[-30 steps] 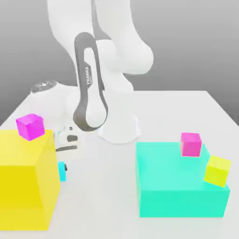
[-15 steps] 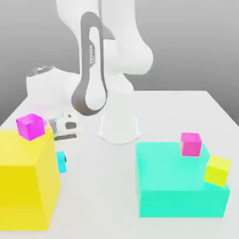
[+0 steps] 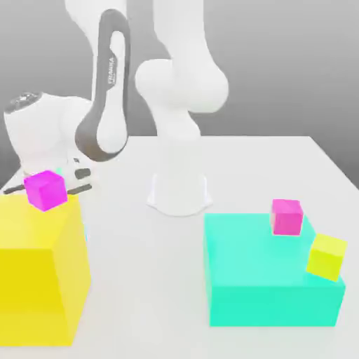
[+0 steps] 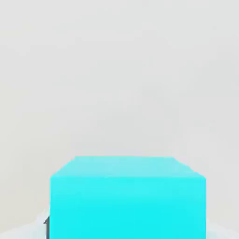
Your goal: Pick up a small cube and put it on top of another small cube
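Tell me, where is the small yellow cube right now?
The small yellow cube sits on top of the large cyan block at the exterior view's right, just below the pink cube sitting on that block.

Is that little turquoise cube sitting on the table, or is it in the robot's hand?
In the hand. The hand view shows the small cyan cube pressed close against the camera with the gripper shut on it.

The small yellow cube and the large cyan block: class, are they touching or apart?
Touching. In the exterior view the small yellow cube sits on the large cyan block's top on that view's right, with no gap between them.
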You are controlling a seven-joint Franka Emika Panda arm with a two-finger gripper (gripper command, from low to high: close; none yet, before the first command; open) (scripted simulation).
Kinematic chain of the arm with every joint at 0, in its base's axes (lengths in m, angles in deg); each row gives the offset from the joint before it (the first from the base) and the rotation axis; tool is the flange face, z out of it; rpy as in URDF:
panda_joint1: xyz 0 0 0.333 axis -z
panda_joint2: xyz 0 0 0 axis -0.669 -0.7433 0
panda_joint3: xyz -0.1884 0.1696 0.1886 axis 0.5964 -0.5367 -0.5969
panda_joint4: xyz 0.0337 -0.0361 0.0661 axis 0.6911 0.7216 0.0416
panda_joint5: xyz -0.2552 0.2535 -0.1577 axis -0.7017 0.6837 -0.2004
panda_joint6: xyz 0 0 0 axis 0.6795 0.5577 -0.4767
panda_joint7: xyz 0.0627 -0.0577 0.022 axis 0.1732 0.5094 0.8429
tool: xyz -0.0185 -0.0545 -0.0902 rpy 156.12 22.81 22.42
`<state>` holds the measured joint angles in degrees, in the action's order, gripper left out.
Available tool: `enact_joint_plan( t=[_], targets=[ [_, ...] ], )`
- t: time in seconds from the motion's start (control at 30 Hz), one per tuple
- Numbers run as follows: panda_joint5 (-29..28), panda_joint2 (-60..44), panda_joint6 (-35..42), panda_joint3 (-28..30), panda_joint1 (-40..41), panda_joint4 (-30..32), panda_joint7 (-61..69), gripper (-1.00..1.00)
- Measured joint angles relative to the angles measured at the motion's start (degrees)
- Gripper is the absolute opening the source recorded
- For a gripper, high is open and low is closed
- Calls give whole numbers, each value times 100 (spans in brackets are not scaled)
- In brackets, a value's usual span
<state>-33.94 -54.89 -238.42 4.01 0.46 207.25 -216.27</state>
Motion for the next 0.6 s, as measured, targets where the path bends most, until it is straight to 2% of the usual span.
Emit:
enact_joint_plan(
  t=[0.2,0.43,0.6],
  targets=[
    [-766,2,699,210,462,-570,1450,-100],
    [-1297,339,1439,170,832,-1210,2953,-100],
    [-1203,1184,2432,-417,-34,-1732,3767,-100]
  ],
)
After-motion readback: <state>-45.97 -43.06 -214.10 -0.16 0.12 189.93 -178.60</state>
